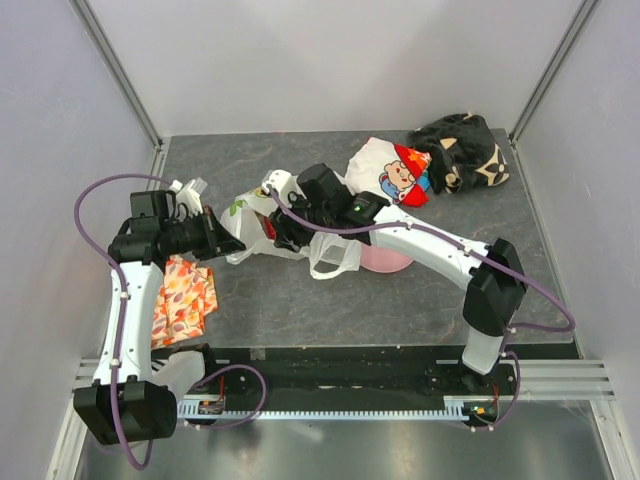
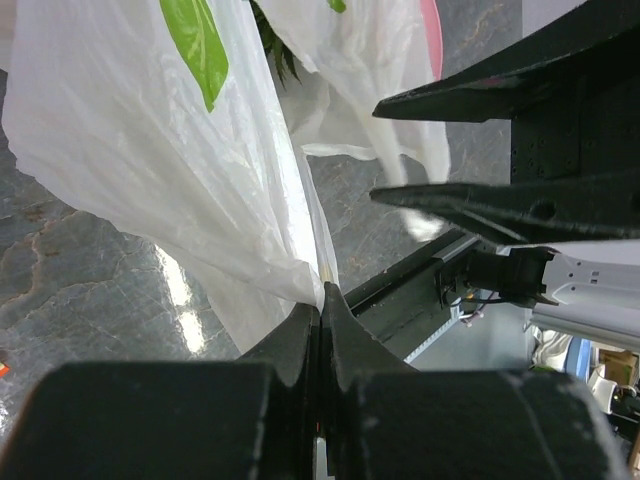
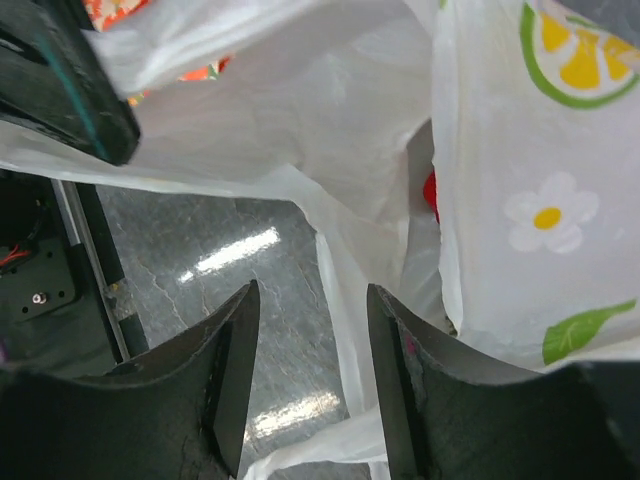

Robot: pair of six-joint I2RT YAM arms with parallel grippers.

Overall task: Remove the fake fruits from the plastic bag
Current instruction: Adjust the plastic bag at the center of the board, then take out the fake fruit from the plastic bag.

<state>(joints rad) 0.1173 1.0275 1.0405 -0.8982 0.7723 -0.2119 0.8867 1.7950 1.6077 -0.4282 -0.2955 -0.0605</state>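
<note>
Two grippers meet at the plastic bag point(image 2: 170, 170) mid table point(image 1: 400, 310): left gripper point(image 2: 322, 300) pinched tight on its film, probably anchoring it, right gripper point(image 3: 311, 290) part open and empty, likely aiming for the red fruit point(image 3: 431, 195) inside.

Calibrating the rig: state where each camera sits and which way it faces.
Top external: above and behind, looking down on the table; both arms show.
Left wrist: looks along left pincer, shut on the plastic bag; right pincer shows.
Right wrist: looks past open right pincer at the bag.
Shared: every view shows the bag.
</note>
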